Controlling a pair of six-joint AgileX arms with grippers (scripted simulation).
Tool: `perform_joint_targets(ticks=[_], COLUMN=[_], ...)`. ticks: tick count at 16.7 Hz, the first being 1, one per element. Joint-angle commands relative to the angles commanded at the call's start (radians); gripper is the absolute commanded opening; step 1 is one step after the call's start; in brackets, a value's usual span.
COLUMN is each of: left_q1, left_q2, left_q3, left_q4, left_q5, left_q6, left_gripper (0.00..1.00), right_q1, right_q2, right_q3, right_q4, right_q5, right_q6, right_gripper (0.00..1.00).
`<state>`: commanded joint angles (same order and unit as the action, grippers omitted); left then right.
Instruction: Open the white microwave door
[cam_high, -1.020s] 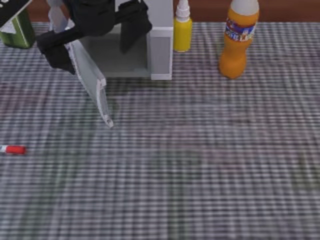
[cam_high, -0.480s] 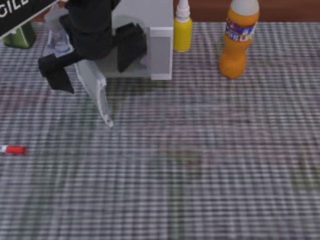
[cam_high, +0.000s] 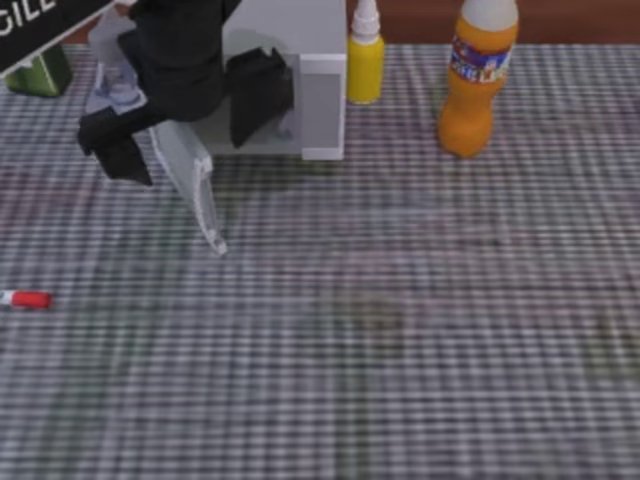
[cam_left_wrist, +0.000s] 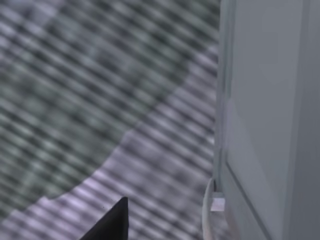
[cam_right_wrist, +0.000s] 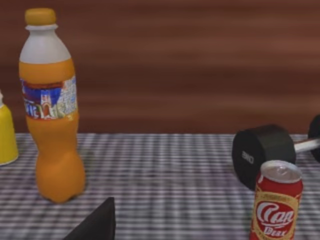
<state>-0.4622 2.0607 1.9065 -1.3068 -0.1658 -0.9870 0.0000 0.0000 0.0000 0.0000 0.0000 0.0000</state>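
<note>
I have the white microwave (cam_high: 300, 60) at about eleven o'clock on the table in the top view, with the microwave door (cam_high: 195, 185) swung well out from the front, its free edge pointing toward me at roughly seven o'clock from the cabinet. My left gripper (cam_high: 185, 115) sits at the open front, one finger outside the door on its far-left side, the other in the cavity mouth, so the jaws are spread wide with the door's hinge end between them and not clamped on it. From the left wrist view I see the door (cam_left_wrist: 260, 100) as a thin, stiff panel with a smooth window; I judge it light and slippery, best pushed or hooked at its free edge, where the lip offers purchase. The right gripper (cam_right_wrist: 95, 222) is parked off to three o'clock near the orange bottle (cam_right_wrist: 52, 110); I cannot tell whether it is spread or closed.
</note>
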Motion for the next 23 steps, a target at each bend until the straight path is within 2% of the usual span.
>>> perform_joint_targets(ticks=[10,20,23], left_q1=[0.000,-0.003,0.004], left_q2=[0.000,0.002,0.024], left_q3=[0.000,0.000,0.032], left_q4=[0.000,-0.002,-0.041], left_q5=[0.000,0.001,0.021], left_q6=[0.000,0.001,0.010], left_gripper=[0.02,0.00,0.00], right_q1=[0.000,0.000,0.000], right_q2=[0.000,0.000,0.000], right_q3=[0.000,0.000,0.000], right_q4=[0.000,0.000,0.000], right_q5=[0.000,0.000,0.000], right_q6=[0.000,0.000,0.000], right_gripper=[1.00,1.00,1.00])
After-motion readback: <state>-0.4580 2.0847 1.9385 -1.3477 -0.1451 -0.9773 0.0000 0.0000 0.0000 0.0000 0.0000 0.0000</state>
